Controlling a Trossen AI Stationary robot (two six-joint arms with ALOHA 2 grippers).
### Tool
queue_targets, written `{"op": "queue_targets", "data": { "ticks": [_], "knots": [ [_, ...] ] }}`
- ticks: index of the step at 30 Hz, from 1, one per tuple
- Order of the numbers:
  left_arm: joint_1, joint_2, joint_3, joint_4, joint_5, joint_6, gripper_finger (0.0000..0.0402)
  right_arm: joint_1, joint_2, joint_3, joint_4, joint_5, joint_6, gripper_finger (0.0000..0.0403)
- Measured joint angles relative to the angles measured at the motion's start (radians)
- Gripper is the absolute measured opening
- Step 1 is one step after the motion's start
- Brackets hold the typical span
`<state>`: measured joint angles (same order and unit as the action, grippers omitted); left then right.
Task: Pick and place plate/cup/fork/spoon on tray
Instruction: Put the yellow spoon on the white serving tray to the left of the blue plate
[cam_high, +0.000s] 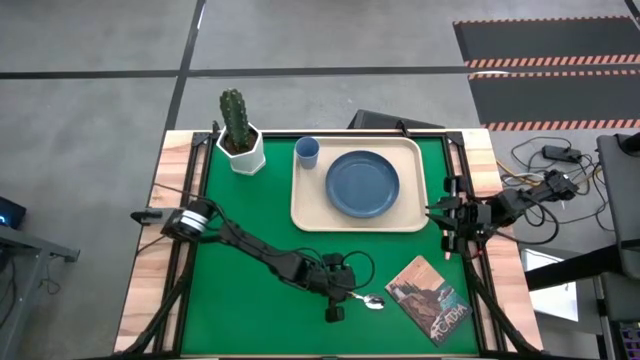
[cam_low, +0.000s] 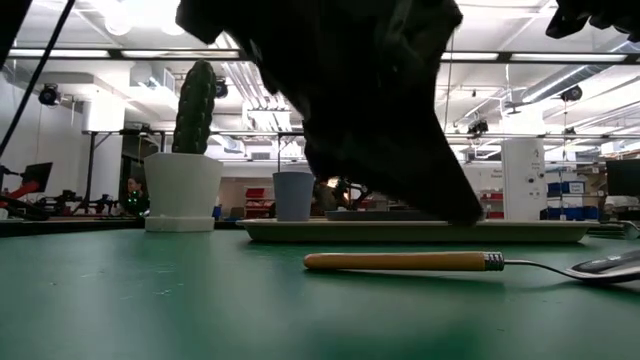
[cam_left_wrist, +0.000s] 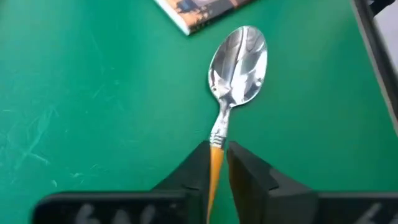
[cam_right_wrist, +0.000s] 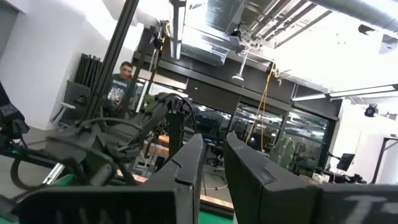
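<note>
Dark-blue round plate (cam_high: 362, 184) and light-blue cup (cam_high: 307, 151) sit on cream tray (cam_high: 305, 205), upper centre. Left gripper (cam_left_wrist: 216, 163) hovers over orange-handled spoon (cam_left_wrist: 238, 57), lower centre, on the mat. Fork unseen.

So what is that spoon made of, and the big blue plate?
The spoon has a bowl that looks like polished metal: it is silver and mirrors the lights. Its orange handle looks matte, maybe wood or plastic. The plate is smooth, even dark blue with a soft sheen, so plastic or glazed ceramic; the look leaves that open.
</note>
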<state>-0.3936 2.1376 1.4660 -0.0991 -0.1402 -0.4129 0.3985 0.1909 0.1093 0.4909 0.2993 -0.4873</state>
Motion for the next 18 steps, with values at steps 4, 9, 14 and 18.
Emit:
{"op": "queue_targets", "data": {
  "ticks": [4, 9, 14, 18],
  "knots": [
    [0.001, 0.0, 0.0, 0.017, -0.005, 0.008, 0.0101, 0.0, 0.0, 0.0, 0.001, -0.001, -0.004, 0.0052],
    [0.001, 0.002, -0.022, 0.032, -0.005, 0.058, 0.0169, 0.0, 0.0, 0.0, 0.001, -0.002, -0.009, 0.0052],
    [-0.001, 0.003, -0.078, 0.126, -0.011, 0.087, 0.0175, 0.0, 0.0, 0.001, 0.0, -0.002, -0.008, 0.0052],
    [-0.007, 0.003, -0.125, 0.161, -0.009, 0.086, 0.0155, 0.0, 0.0, 0.001, -0.003, -0.002, -0.004, 0.0052]
  ]
}}
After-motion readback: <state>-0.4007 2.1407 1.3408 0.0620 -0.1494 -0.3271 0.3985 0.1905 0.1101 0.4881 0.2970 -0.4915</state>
